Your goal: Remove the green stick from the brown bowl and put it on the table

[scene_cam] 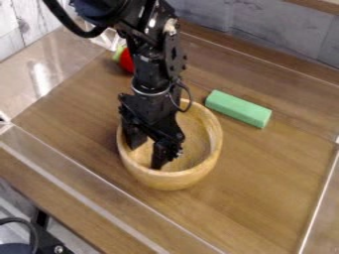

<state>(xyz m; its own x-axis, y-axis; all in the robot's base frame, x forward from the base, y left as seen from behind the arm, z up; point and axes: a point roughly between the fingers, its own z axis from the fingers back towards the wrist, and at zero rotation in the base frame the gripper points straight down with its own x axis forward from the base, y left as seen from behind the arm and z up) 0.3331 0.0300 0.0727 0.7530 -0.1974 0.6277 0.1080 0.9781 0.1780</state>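
Camera view: my claw (162, 151) reaches down inside the brown bowl (199, 172). Its two dark fingers (139, 135) point down with a small gap between them, and they hold nothing. The green stick (239, 108) is not in the bowl. It lies flat on the table (279, 189), just beside the bowl's far right rim. Its long side runs from the upper left down to the right. I can read no words anywhere. A red ball (123, 60) peeks out behind my arm.
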